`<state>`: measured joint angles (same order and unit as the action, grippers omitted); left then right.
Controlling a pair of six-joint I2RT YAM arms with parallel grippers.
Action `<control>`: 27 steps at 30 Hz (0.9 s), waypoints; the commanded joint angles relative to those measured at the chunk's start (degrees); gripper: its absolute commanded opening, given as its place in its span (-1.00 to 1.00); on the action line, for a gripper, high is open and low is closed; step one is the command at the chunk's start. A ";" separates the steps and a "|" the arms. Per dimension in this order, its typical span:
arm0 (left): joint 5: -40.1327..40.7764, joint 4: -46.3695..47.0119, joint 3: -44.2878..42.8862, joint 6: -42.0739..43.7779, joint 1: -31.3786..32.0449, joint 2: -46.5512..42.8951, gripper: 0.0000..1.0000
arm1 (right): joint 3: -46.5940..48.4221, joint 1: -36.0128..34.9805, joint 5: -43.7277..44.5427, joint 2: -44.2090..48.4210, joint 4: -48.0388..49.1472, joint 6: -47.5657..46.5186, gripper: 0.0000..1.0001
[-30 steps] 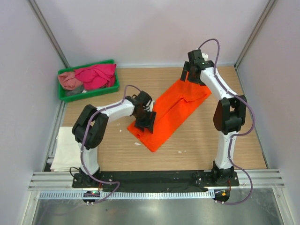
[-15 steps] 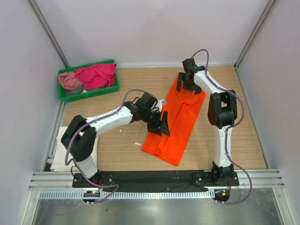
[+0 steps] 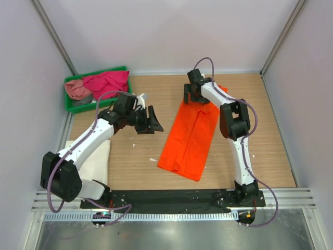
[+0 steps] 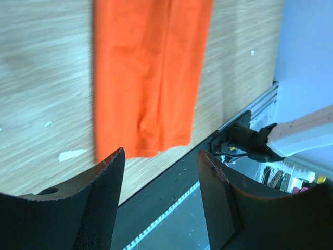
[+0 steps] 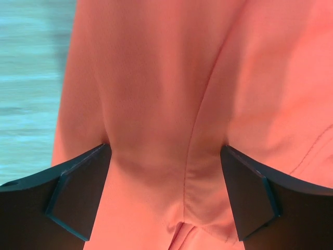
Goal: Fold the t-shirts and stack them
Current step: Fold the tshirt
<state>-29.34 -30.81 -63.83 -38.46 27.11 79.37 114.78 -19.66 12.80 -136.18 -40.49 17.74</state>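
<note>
1. Wooden table point(image 3: 130, 169): the orange t-shirt point(image 3: 190, 138) lies as a long strip, running far to near.
2. Right gripper point(image 3: 193, 94) straddles its far end, fingers spread, cloth between.
3. Left gripper point(image 3: 151, 124) hovers leftward of it, fingers apart, empty.

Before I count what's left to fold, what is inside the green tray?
A crumpled magenta t-shirt and a dusty pink t-shirt fill the green tray; a grey one shows beneath them.

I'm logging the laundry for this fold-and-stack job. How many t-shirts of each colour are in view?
Orange t-shirt: 1
Magenta t-shirt: 1
Dusty pink t-shirt: 1
White t-shirt: 1
Grey t-shirt: 1
Total: 5
</note>
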 commanded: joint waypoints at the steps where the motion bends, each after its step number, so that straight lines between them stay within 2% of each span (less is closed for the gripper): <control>1: 0.17 -1.10 3.70 -0.47 -2.93 -3.78 0.18 | 4.74 -3.97 1.18 -4.61 1.90 -4.90 0.89; 7: -2.82 1.71 7.84 -2.24 -5.58 -4.32 0.18 | 15.73 -6.70 -0.32 -6.03 0.95 -4.56 0.96; 10: -4.22 3.03 8.99 -1.53 -5.58 -2.74 0.18 | 17.23 -6.79 0.03 -2.17 -1.42 -2.54 0.99; 13: -6.42 5.75 11.44 -2.32 -5.58 -1.24 0.15 | 15.31 -6.88 -0.41 5.64 -3.27 -2.18 0.99; 14: -7.65 7.15 12.06 -2.67 -5.58 -0.98 0.13 | 11.03 -6.97 -0.32 11.58 -3.28 -2.18 1.00; 17: -9.24 10.32 14.61 -3.47 -5.14 -1.24 0.10 | -3.74 -6.36 -4.43 21.01 0.14 2.01 0.99; 19: -9.50 11.03 15.84 -3.81 -4.88 -1.59 0.08 | -15.39 -3.64 -15.37 29.02 4.43 2.65 1.00; 20: -10.11 12.42 16.37 -4.34 -4.79 -1.68 0.07 | -18.51 -2.67 -25.27 30.96 4.89 4.65 0.94; 21: -10.55 13.22 16.81 -4.87 -4.88 -1.85 0.06 | -21.50 -1.88 -28.06 32.89 5.07 5.63 0.80; 22: -10.99 14.19 17.59 -5.92 -4.79 -2.03 0.04 | -27.19 -1.87 -31.22 35.95 5.51 6.08 0.54; 24: -11.61 16.48 18.04 -6.54 -4.00 -1.33 0.04 | -33.27 -2.05 -39.40 39.13 6.29 8.27 0.28; 25: -12.22 16.74 18.13 -6.54 -3.74 0.59 0.04 | -40.35 -2.22 -41.43 42.98 9.00 10.02 0.19; 27: -13.11 16.22 18.57 -7.16 -3.04 3.06 0.01 | -47.86 -3.01 -45.49 47.21 12.87 15.10 0.19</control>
<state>-38.72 -18.52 -46.06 -43.83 22.96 79.77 76.73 -20.56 -18.70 -91.31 -31.42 25.28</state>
